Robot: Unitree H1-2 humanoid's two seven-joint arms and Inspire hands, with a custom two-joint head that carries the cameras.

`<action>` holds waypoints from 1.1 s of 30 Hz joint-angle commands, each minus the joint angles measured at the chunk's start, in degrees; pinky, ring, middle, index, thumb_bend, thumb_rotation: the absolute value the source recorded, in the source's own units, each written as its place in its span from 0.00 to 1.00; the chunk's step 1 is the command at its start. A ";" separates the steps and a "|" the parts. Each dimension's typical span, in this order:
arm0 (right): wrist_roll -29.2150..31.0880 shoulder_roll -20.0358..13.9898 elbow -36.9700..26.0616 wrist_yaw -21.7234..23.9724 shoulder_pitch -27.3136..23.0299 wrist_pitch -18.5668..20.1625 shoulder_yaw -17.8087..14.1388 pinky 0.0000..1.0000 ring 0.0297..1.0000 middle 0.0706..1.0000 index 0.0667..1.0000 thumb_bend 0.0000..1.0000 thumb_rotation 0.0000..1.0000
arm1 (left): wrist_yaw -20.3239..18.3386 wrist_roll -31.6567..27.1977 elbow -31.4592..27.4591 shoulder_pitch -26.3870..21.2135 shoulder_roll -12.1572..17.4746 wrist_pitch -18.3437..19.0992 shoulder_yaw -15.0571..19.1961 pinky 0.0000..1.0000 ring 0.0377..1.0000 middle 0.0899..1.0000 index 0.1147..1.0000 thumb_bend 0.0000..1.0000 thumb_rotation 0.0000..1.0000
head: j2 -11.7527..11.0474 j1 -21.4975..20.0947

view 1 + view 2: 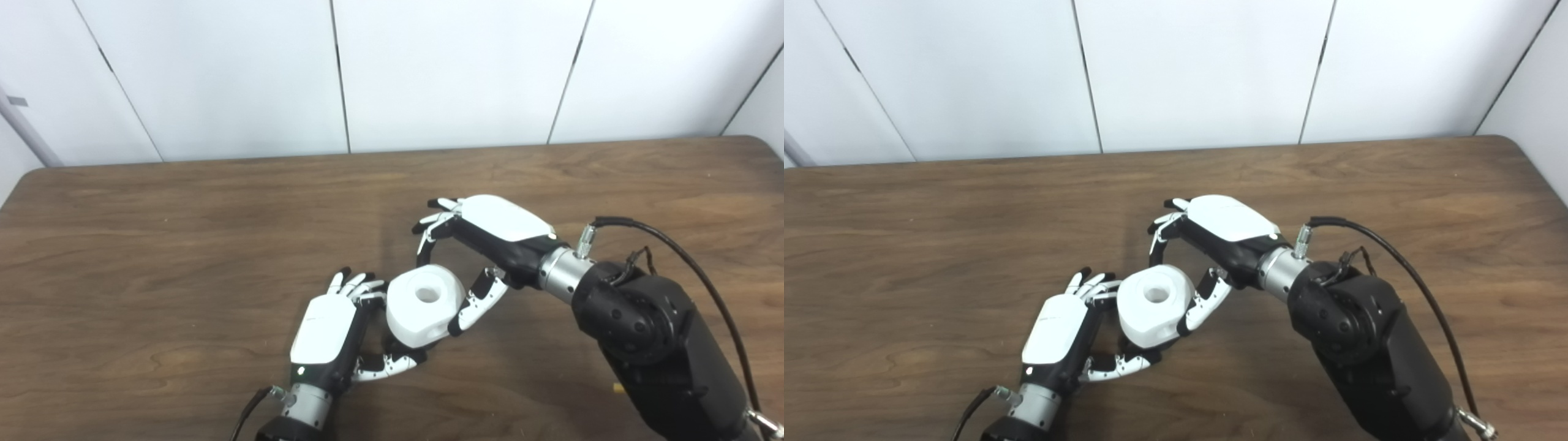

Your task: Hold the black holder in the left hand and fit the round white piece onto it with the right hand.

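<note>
The round white piece (424,304) sits between my two hands, low over the front middle of the table (184,245), its hollow centre facing up. Under it a sliver of the black holder (409,354) shows at its lower edge; most of the holder is hidden by the white piece, so I cannot tell how far the two are seated together.

My left hand (334,334) comes up from the bottom edge and wraps that assembly from the left: its fingers (357,285) curl round the far-left side of the white piece and its thumb reaches beneath, by the black part. It is grasping the holder with the white piece on top.

My right hand (474,257) arches over from the right. Its thumb (474,303) lies along the right side of the white piece, touching it, while its index finger bends down to the far edge of the piece, holding it against the thumb, the other fingers spread and apart from it
</note>
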 commanded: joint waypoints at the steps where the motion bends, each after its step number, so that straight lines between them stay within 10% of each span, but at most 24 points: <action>1: 0.01 0.17 -0.51 -2.31 -1.42 -1.86 -0.61 1.00 0.98 0.83 0.44 0.53 0.14 | -0.15 1.23 1.24 -0.28 -0.36 -0.30 -0.83 1.00 0.89 0.78 0.42 0.52 0.05 | 0.02 0.03; 23: -1.34 -0.67 0.88 -2.09 -1.68 -3.57 -0.38 1.00 0.98 0.84 0.45 0.52 0.15 | 0.18 1.09 1.16 -0.34 -0.41 -0.05 -1.05 1.00 0.89 0.78 0.42 0.52 0.05 | -0.05 -0.53; 24: -1.58 -0.74 0.90 -2.04 -1.72 -3.67 -0.31 1.00 0.97 0.84 0.52 0.77 0.20 | 0.16 1.05 1.19 -0.34 -0.40 -0.05 -1.04 1.00 0.89 0.78 0.42 0.52 0.05 | -0.05 -0.53; 27: -1.72 -0.79 0.84 -2.04 -1.76 -3.86 -0.40 1.00 0.98 0.85 0.59 0.97 0.27 | 0.19 1.08 1.24 -0.33 -0.38 -0.05 -1.04 1.00 0.89 0.78 0.42 0.52 0.05 | -0.05 -0.53; 33: -2.06 -0.92 0.67 -2.01 -1.78 -3.74 -0.57 1.00 0.99 0.87 0.66 1.00 0.30 | 0.29 1.30 1.30 -0.40 -0.31 -0.07 -1.08 1.00 0.89 0.78 0.42 0.52 0.05 | -0.08 -0.60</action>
